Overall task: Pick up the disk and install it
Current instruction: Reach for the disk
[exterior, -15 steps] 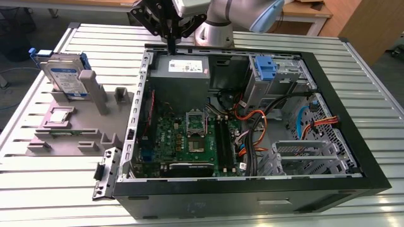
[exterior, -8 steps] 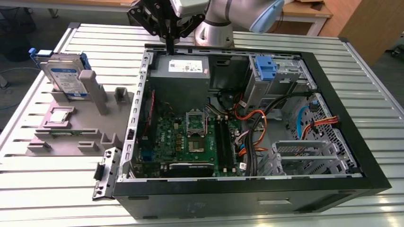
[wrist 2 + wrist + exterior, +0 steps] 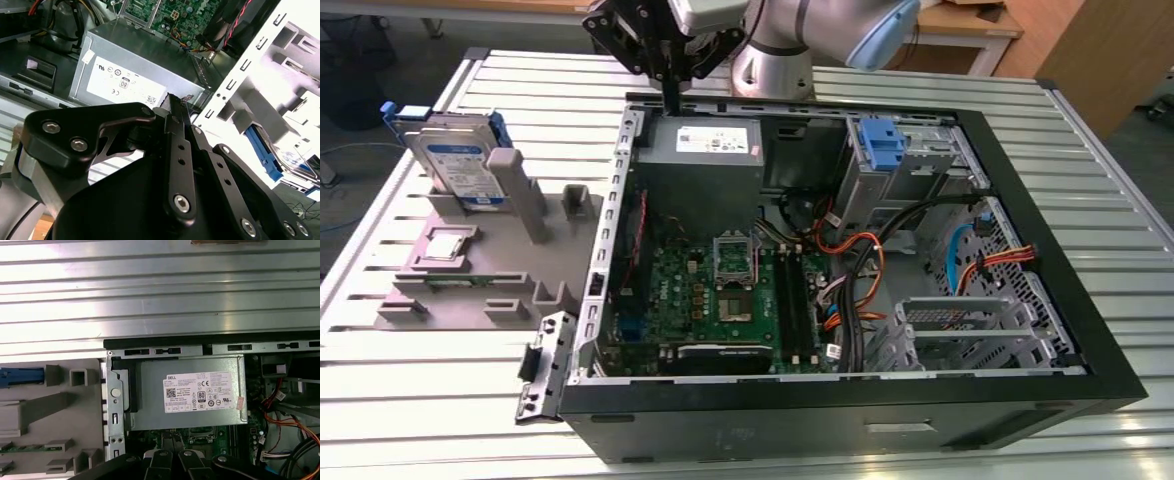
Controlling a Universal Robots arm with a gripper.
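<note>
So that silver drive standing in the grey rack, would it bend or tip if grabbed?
The disk looks like a rigid metal slab, so probably stiff. It stands on edge in the grey holder, so a sideways nudge might tip it. Its flat faces may be slippery.

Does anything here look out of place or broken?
Nothing looks broken or spilled. The disk stands on edge in a grey holder outside the open computer case, and orange cables lie loosely looped inside.
</note>
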